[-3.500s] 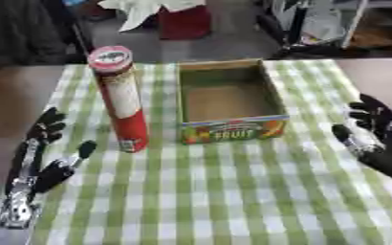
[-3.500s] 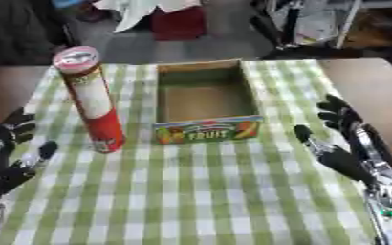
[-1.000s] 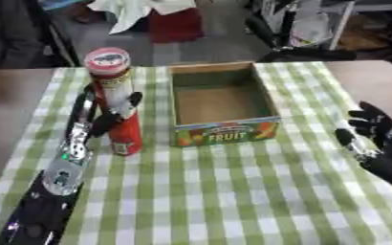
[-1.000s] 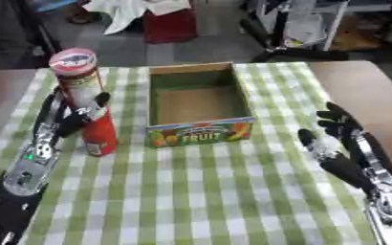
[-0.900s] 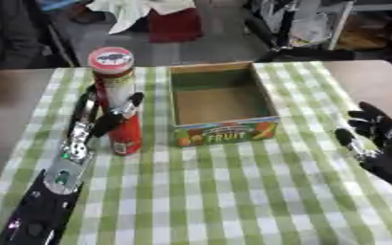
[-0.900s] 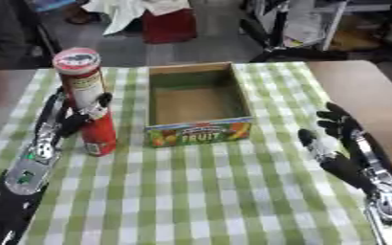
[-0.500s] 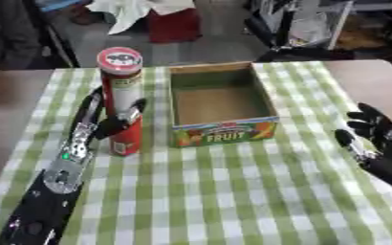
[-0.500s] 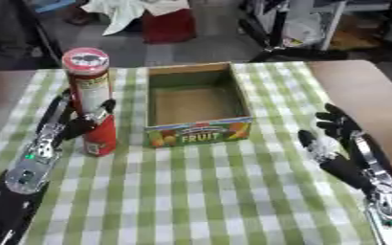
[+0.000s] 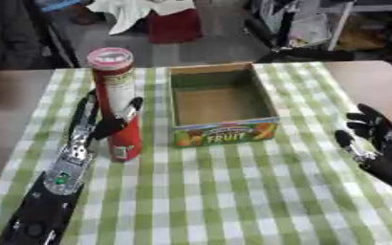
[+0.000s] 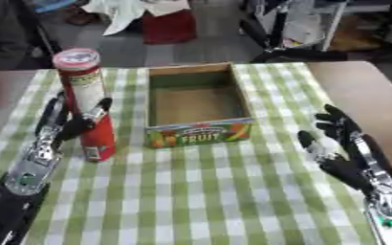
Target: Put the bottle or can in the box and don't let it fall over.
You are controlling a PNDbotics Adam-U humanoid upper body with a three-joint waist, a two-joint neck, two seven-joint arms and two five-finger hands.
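On the left, a tall red can [image 9: 117,103] with a pale label and a pink lid stands upright on the green-checked cloth [image 9: 233,191] covering the bench [image 9: 7,100], just left of an open cardboard box [image 9: 220,105] marked "FRUIT". The left robot hand [image 9: 99,122] wraps the can's middle, thumb on the front, fingers behind. The right robot hand [image 10: 337,146] rests spread, fingers up, at the right edge, well apart from the box. The right eye view shows that hand whole; the left eye view crops it.
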